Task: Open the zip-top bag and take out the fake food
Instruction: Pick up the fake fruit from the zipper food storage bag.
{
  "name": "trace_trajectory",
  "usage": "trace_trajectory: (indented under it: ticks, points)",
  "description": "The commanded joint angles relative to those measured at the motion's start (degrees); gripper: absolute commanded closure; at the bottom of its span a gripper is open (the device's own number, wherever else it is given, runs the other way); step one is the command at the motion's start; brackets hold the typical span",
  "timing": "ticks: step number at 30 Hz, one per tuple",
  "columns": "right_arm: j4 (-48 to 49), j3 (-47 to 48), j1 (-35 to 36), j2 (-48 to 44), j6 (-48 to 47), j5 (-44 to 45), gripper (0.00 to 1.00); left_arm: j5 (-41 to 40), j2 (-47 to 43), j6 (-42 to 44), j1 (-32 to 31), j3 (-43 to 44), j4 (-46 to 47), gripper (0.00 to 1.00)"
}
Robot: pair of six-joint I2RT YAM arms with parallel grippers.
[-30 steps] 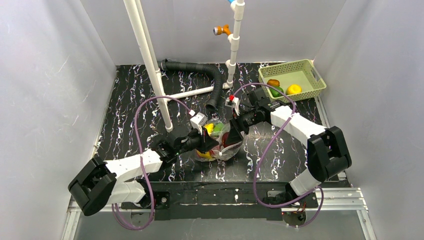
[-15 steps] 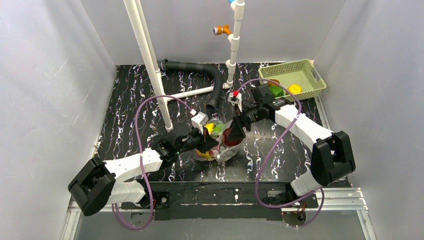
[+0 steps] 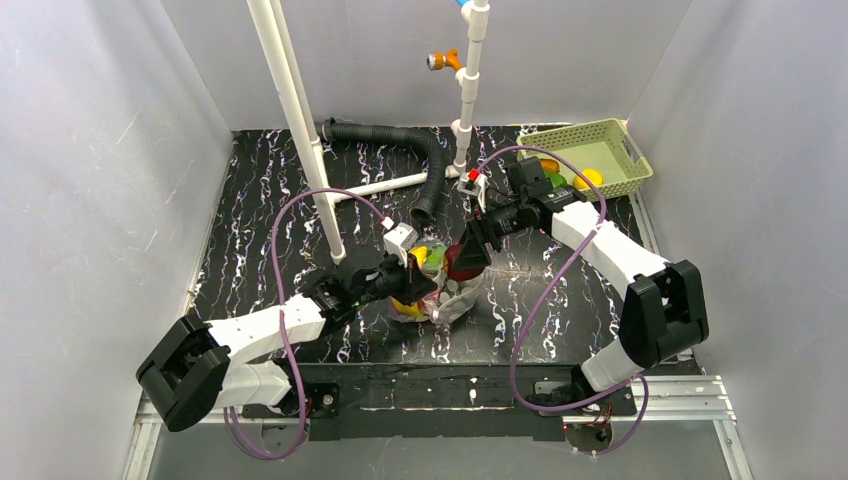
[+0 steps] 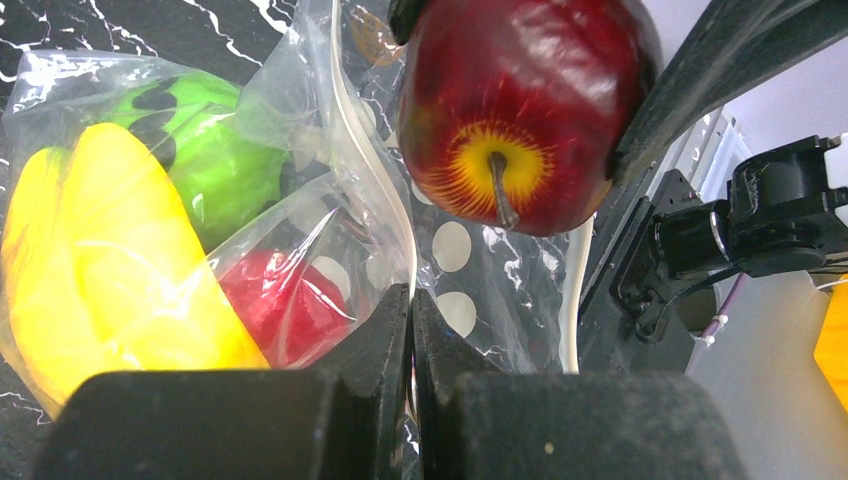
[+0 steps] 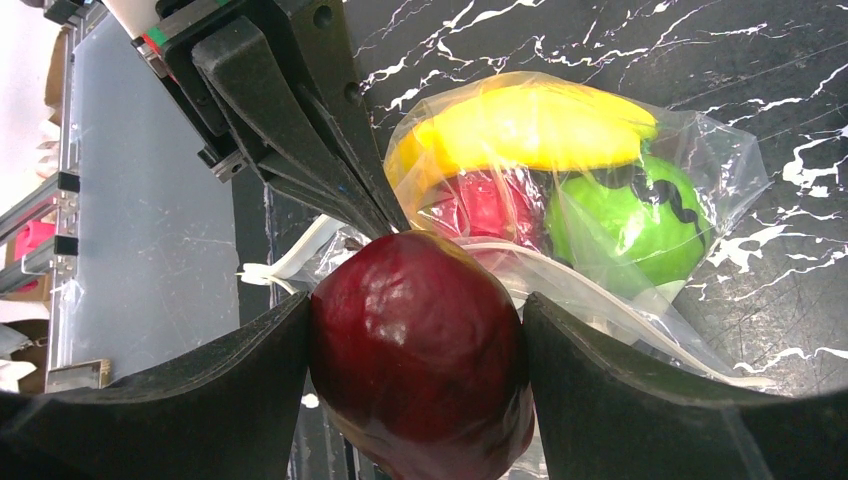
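Right pincer (image 3: 470, 256) clamped across glossy, rigid, probably slippery apple (image 5: 418, 352), just outside mouth of zip-top bag (image 4: 372, 185); left pincer (image 4: 412, 335) pinched together on its limp rim, the best hold.

No text, label, brand, number or sign can be read in any view. The print on the bag (image 4: 452, 245) is only pale round dots, not lettering.
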Motion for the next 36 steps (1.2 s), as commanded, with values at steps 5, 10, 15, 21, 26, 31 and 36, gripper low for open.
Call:
trace_trajectory:
  ticks: [5,10,15,21,26,31,36]
  points:
    - [-0.90,3.22,-1.57,-0.43,0.75,-2.40,0.86,-0.90,-0.93,0.52,-0.08,2.48,-1.21,1.00]
    - [-1.10,3.81,-2.68,-0.84,0.99,-3.05,0.87,-0.79,-0.88,0.43,-0.01,2.67,-1.36,1.00]
    - [-1.01,4.64,-3.59,-0.95,1.56,-3.49,0.87,-0.54,-0.66,0.52,-0.05,3.10,-1.59,1.00]
    - [-0.77,6.09,-6.14,-1.03,2.50,-4.66,0.87,-0.51,-0.83,0.60,-0.04,3.13,-1.83,1.00]
    - [-0.48,7.14,-9.20,-1.21,3.08,-5.56,0.87,-0.31,-0.92,0.69,-0.07,3.13,-1.80,1.00]
    - [0.66,7.79,-12.59,-1.48,4.10,-5.35,0.87,-0.32,-1.34,0.62,-0.07,2.80,-1.76,1.00]
    - [2.87,8.62,-17.19,-0.44,5.49,-3.65,0.86,-0.48,-2.12,0.76,-0.03,2.70,-2.07,1.00]
